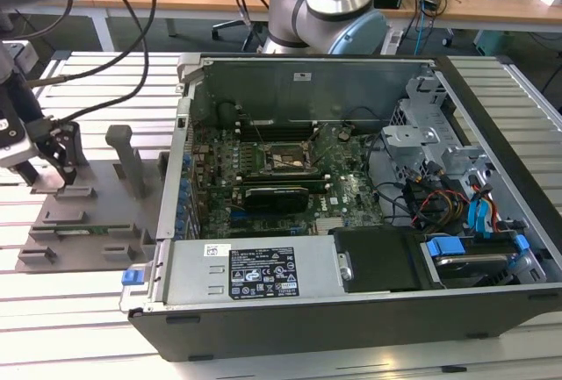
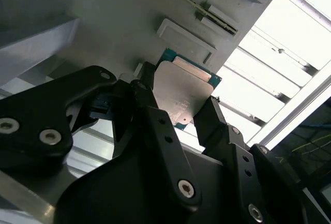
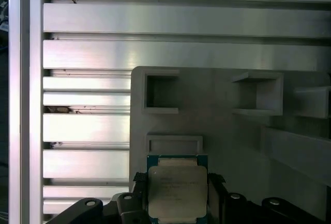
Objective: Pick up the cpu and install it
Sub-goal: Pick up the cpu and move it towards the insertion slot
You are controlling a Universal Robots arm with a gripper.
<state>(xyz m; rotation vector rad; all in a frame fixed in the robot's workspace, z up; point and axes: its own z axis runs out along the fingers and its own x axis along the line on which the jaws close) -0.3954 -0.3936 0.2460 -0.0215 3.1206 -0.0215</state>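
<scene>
The cpu (image 2: 182,85) is a small square chip with a silver-grey top plate and a thin teal rim. In both wrist views it sits between my black fingers (image 2: 146,90), which press on two opposite edges. My gripper (image 2: 178,100) is shut on it, right at the grey plastic holder tray (image 2: 119,22). In the first wrist view the cpu (image 3: 177,192) lies over the tray (image 3: 222,136), just beside a shallow rectangular recess, with my gripper (image 3: 177,195) around it. In the exterior view my gripper (image 1: 60,162) is at the far left over the tray (image 1: 97,196). The motherboard socket (image 1: 283,159) sits inside the open computer case.
The open computer case (image 1: 351,292) stands to the exterior view's right of the tray, with its metal side wall (image 1: 180,161) between them. Upright grey posts (image 1: 130,159) rise from the tray. Everything rests on a slatted aluminium table (image 1: 53,310). Cables hang below my arm.
</scene>
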